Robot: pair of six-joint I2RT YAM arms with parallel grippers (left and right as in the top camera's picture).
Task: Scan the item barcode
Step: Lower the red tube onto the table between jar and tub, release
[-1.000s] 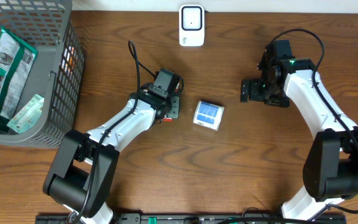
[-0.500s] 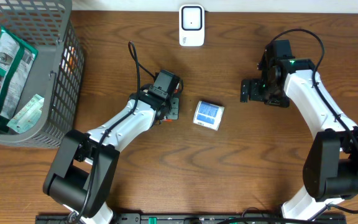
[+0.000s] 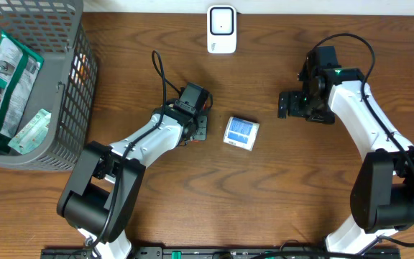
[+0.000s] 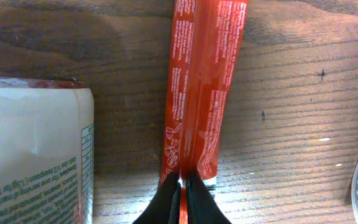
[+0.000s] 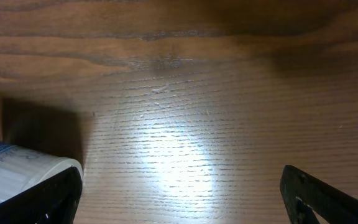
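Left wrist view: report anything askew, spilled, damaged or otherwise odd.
Nothing looks spilled or torn. One oddity: the left pincer is shut on only the very bottom edge of the long red packet, which lies along the wooden table. Such a thin hold might slip when lifted.

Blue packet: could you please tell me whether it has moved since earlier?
No; the blue packet lies in the same spot, below-right of the white scanner.

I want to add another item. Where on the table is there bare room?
Widest: the table front, between left arm and right arm, below the blue box. Also between scanner and box. Crowded: left gripper, red packet, box together.
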